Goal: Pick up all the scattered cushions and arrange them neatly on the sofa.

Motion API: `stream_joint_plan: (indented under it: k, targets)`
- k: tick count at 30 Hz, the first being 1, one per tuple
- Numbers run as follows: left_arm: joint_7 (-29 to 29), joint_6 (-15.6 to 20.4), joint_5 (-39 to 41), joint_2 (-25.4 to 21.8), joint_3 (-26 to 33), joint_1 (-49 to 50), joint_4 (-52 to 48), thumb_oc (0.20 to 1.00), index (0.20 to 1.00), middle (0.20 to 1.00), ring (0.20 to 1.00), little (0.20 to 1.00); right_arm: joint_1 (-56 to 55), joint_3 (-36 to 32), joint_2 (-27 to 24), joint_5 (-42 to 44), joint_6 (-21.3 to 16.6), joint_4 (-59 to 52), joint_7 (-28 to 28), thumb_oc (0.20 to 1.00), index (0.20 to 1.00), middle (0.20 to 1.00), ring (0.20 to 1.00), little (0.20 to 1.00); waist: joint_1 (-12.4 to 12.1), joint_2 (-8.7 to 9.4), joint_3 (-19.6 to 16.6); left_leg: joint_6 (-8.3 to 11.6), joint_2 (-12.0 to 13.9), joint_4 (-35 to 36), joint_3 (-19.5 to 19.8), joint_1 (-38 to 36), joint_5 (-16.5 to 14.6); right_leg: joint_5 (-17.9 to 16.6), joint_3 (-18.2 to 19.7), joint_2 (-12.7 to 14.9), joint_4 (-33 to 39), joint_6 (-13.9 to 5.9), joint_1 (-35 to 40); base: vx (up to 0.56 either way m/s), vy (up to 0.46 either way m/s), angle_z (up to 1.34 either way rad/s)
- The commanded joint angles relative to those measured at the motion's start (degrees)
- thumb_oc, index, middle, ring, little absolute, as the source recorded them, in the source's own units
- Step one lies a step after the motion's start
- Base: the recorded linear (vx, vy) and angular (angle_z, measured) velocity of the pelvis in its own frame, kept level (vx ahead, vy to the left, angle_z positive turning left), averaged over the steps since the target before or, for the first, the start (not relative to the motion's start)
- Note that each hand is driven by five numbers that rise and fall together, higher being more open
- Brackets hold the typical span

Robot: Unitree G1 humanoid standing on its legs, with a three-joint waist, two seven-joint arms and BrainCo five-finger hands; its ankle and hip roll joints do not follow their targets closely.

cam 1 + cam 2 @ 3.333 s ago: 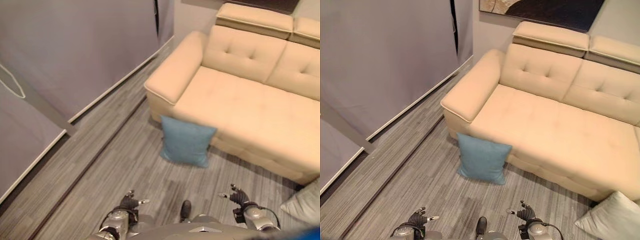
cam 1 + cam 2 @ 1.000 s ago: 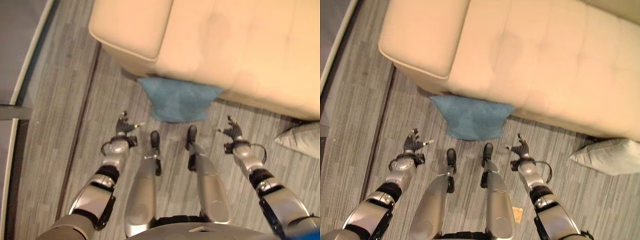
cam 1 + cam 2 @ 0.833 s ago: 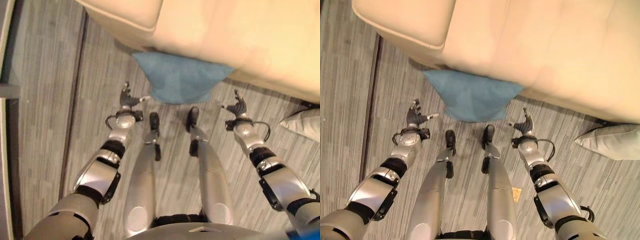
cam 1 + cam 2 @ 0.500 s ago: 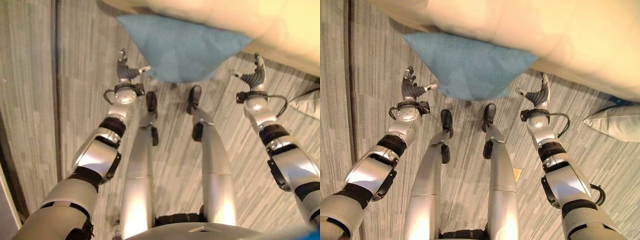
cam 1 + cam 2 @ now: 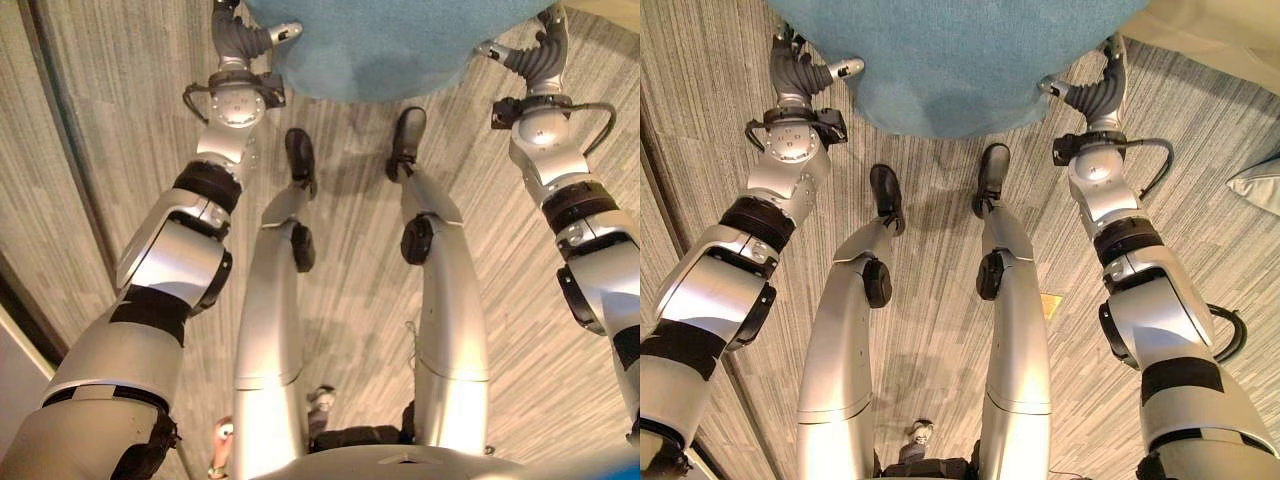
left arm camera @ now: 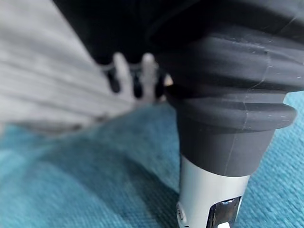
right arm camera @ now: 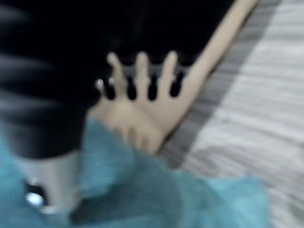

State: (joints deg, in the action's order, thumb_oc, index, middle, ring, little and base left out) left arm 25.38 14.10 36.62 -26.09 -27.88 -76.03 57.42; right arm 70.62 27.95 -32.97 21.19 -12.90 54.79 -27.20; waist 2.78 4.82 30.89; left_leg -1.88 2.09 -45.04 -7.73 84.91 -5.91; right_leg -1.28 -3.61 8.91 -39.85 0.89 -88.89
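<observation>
Hands (image 5: 800, 70) (image 5: 1095, 95) flanking blue cushion (image 5: 950, 60)

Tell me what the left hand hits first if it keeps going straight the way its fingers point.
Probably the sofa's base. The left hand sits beside the teal cushion, fingers extended past its edge. In the wrist view they point at the dark gap under the sofa. Depth is unclear.

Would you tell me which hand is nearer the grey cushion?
Right. The right hand is at the blue cushion's right edge, on the grey cushion's side; the left hand is beyond the blue cushion.
</observation>
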Motion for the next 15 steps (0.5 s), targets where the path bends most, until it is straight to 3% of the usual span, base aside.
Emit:
stream_joint_plan:
  k: [1,8,15]
  targets:
    - [0.1,2.3,1.3,-0.7,0.9,-0.1,-0.8,1.000,1.000,1.000,1.000,1.000,1.4,3.5,-1.9,1.1,-1.7,0.1,0.1,1.000,1.000,1.000,1.000,1.000,0.0,-2.33,-2.0,3.11,0.0,0.8,5.1,0.9,1.4,6.6,3.3,2.3,-5.9,-7.48,2.1,0.04,-0.009,0.02]
    - [0.0,3.2,4.0,3.4,-1.3,-3.9,-3.5,1.000,1.000,1.000,1.000,1.000,9.0,8.3,1.8,2.8,-1.3,0.7,1.7,1.000,1.000,1.000,1.000,1.000,-1.0,-2.85,-1.8,3.16,-0.3,-1.2,5.2,3.9,1.6,6.6,3.2,2.1,-7.9,-7.17,-1.0,0.00,0.000,0.00]
    - [0.1,5.0,8.3,9.3,0.1,-4.1,-6.6,1.000,1.000,1.000,1.000,1.000,10.0,9.1,13.4,8.6,-2.8,-3.3,4.3,1.000,1.000,1.000,1.000,1.000,-1.8,-3.15,-2.3,3.07,-0.6,-1.2,5.8,4.2,2.1,6.5,2.5,1.2,-7.7,-6.75,-1.0,0.00,-0.001,-0.01]
